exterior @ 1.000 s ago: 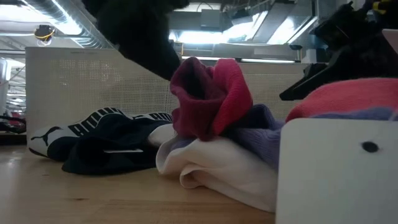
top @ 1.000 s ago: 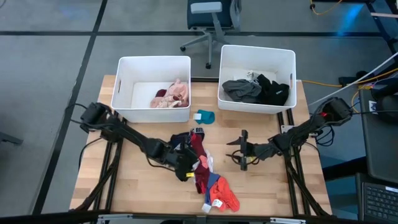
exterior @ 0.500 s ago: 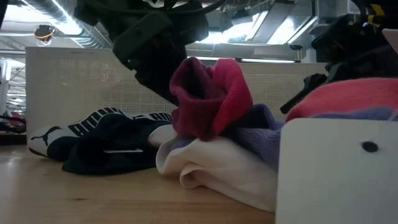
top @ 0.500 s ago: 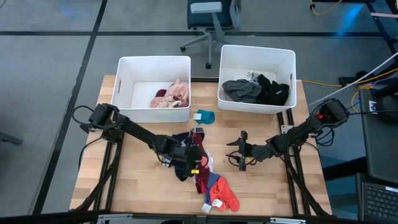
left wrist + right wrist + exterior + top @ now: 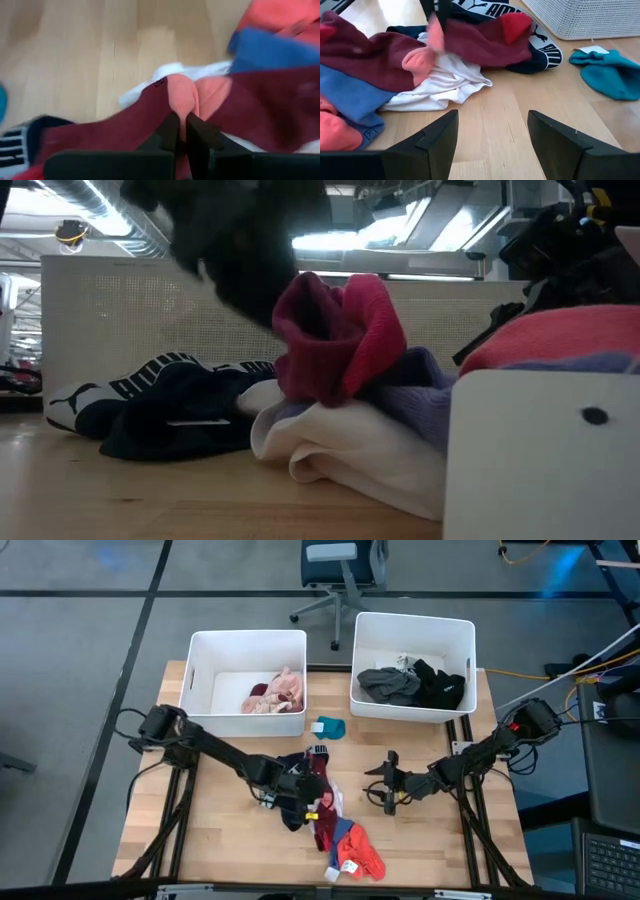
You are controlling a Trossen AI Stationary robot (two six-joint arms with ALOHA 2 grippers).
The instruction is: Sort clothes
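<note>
Pinching a fold of the soft maroon garment with a pink toe (image 5: 181,97), my left gripper (image 5: 181,131) has its two dark fingers (image 5: 168,131) pressed together on the cloth at the middle of the pale wooden table (image 5: 215,840). That garment lies on the mixed pile of clothes (image 5: 325,815), over a white fabric piece (image 5: 442,82) and beside a blue one (image 5: 280,50) and a coral-red one (image 5: 365,860). A small teal garment (image 5: 329,727) lies apart, near the left white plastic bin (image 5: 195,675). My right gripper (image 5: 492,137) waits just right of the pile, fingers spread, holding nothing.
</note>
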